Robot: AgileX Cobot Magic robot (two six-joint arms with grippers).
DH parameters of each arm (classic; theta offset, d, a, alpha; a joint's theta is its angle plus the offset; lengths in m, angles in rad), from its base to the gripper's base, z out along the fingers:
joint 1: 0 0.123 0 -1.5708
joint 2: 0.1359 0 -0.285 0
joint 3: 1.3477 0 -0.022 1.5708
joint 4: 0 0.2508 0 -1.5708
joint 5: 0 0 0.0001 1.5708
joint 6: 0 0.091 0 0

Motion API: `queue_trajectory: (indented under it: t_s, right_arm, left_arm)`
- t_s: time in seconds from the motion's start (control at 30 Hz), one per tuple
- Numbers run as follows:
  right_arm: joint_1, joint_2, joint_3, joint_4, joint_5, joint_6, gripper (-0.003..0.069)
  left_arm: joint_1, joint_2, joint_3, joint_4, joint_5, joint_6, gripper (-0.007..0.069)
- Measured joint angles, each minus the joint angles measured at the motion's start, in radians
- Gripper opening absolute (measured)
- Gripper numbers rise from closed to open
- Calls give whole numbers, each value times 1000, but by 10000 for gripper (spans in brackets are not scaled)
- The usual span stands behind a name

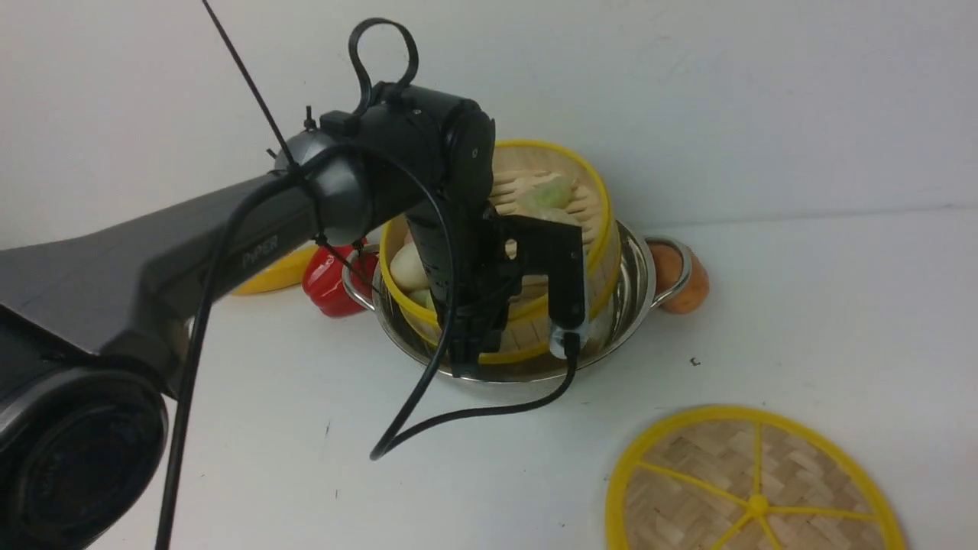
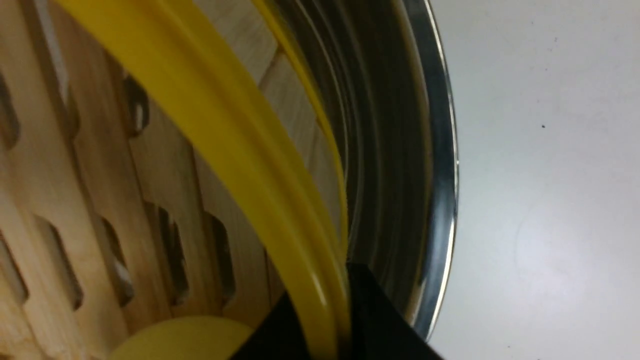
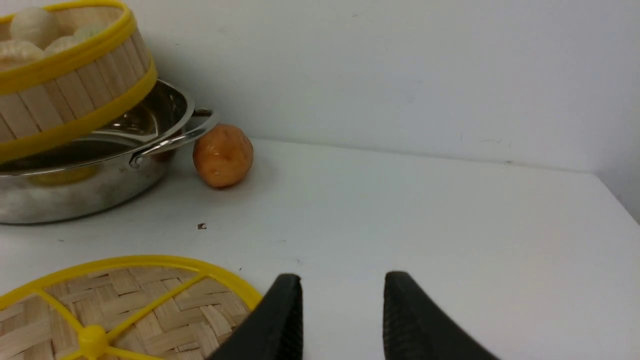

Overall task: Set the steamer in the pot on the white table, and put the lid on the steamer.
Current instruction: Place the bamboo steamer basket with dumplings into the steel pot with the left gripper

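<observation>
Clamping the near yellow rim of the steamer (image 1: 535, 164), the left gripper (image 2: 325, 335) is seen clenched on it, with one finger inside the wall and one outside. The steamer is held tilted over the pot (image 1: 638, 302). Its near edge is lowered inside the pot's wall, while its far edge is raised above the pot's rim, so that the slatted floor is turned toward the robot. Pale buns (image 1: 409, 267) and a greenish dumpling (image 1: 554, 191) are seen inside it.

The pot is set on the counter (image 1: 840, 321). The lid (image 1: 718, 489) is laid flat on the counter, knob upward, nearer to the robot than the pot and to the pot's right, well apart from it. The right gripper (image 3: 342, 280) is held up clear of the lid's rim, on the side turned away from the pot. Its jaws are parted and nothing is grasped between them; the lid is not touched.

An orange ball (image 1: 688, 286) is found just beside the pot's right handle. A red pepper (image 1: 328, 283) is found just beside the left handle, and a yellow thing (image 1: 267, 279), mostly hidden by the arm, lies farther left of the pot.
</observation>
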Motion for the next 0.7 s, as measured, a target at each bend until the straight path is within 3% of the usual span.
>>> queue_trajectory:
  t_s: [0.7]
  right_arm:
    - [0,0,0,0,0,0,248]
  left_arm:
    - [0,55,-1,-23,-6,36,28]
